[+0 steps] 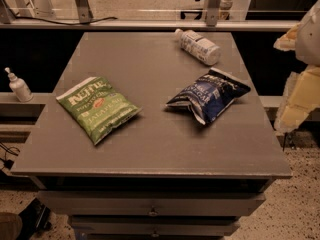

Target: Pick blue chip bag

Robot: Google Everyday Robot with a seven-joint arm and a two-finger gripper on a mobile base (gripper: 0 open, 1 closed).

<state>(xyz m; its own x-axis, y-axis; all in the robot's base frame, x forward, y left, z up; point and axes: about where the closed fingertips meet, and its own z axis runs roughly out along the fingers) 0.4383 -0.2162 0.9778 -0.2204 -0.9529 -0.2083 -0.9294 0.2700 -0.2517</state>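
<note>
The blue chip bag (209, 95) lies crinkled on the grey table (150, 149), right of centre. It is dark navy foil with white lettering and pale edges. The pale, blurred shape of my arm with the gripper (296, 106) hangs at the right edge of the view, beside the table and to the right of the bag. It is apart from the bag and nothing shows in it.
A bright green chip bag (97, 109) lies on the left half of the table. A white plastic bottle (198, 46) lies on its side at the back right. A small pump bottle (19, 86) stands on a ledge to the left. Drawers run below the table's front edge.
</note>
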